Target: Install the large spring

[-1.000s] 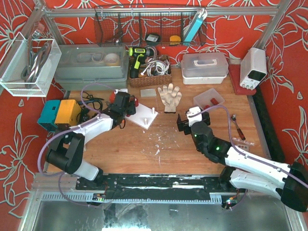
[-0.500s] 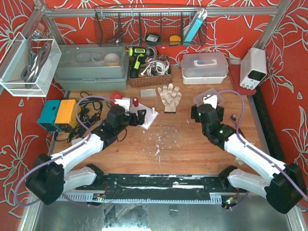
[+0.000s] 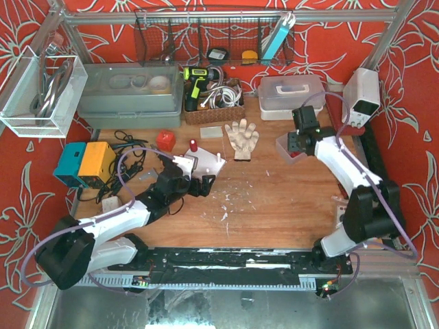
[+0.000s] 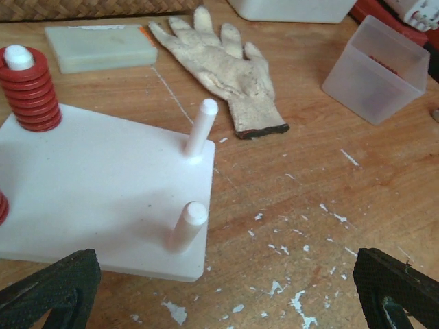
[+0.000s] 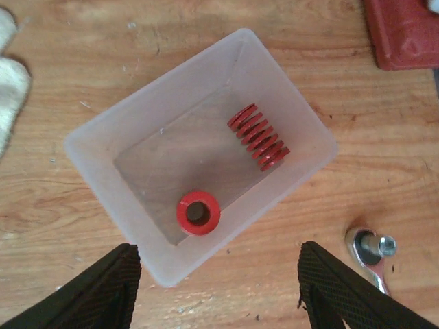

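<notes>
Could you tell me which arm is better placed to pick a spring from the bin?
The right. The right gripper hangs open directly over the bin with both springs. The left gripper, also open, sits by the peg plate, away from the bin.

White, black-jointed arms point(image 3: 341, 155), lilac cables point(image 3: 144, 148), black cross-hatched fingers point(image 5: 96, 291)

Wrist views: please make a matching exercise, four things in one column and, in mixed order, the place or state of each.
1. glove
2. clear bin
3. tall spring
4. front peg

A. bare, upright at the white plate's near edge
B. flat on the table
C. holds a red spring lying on its side
D. standing at the plate's far corner

Pairs: 1-B, 2-C, 3-D, 4-A
</notes>
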